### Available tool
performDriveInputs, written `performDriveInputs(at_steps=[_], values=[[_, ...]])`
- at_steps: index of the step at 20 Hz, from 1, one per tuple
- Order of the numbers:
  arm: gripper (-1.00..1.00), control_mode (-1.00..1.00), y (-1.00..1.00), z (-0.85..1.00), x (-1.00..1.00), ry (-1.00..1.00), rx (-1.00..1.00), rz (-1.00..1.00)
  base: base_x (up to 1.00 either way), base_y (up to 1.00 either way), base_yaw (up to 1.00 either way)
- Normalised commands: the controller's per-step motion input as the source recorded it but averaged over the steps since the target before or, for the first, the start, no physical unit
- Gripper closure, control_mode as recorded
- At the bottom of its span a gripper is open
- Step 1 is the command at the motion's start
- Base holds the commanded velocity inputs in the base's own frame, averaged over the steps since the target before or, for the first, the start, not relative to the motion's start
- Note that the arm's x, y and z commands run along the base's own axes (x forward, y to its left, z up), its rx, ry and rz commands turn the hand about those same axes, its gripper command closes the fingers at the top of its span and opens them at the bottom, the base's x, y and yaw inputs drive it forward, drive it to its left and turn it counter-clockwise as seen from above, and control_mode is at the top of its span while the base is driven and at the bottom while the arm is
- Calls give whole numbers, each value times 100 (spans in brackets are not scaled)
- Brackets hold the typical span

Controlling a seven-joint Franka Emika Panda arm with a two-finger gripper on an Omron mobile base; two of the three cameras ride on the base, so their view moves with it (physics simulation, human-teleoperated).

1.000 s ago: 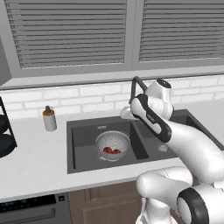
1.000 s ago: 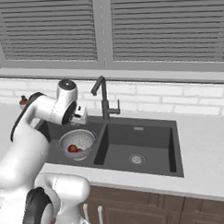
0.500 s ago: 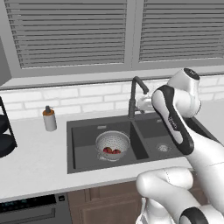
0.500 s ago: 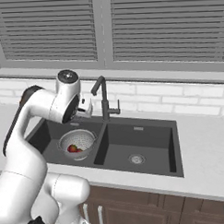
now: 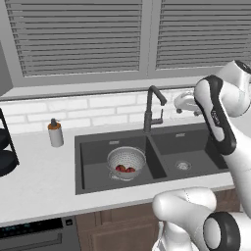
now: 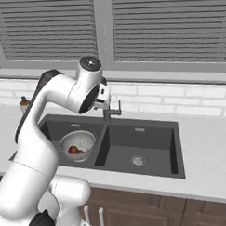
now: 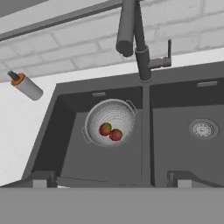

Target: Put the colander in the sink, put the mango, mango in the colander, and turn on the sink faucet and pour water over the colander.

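Below and ahead of the fingers (image 7: 112, 177), which stand wide apart and hold nothing, the colander (image 7: 110, 122) sits in the left basin of the sink (image 7: 175, 148) with both mangos (image 7: 110, 131) inside. The sink faucet (image 7: 136, 41) rises beyond the fingers, its side lever (image 7: 167, 53) to their right. Risk: the lever is thin; an off-centre approach can slip past it, or strike the spout so the stream misses the colander.

The arm (image 6: 50, 117) hides the sink faucet (image 6: 110, 114) spout; soap dispenser (image 6: 24, 104) partly hidden.
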Motion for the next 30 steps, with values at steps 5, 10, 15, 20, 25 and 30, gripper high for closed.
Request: performDriveInputs(at_steps=[5,10,15,20,25,30], values=[[-100,-100,-12,26,31,1,7,0,0,0,0],[-100,-100,2,1,42,3,9,0,0,0,0],[-100,-100,13,-1,45,5,7,0,0,0,0],[-100,-100,25,-11,41,5,4,0,0,0,0],[-100,-100,15,-30,33,7,0,0,0,0,0],[-100,-100,1,-27,34,4,0,0,0,0,0]])
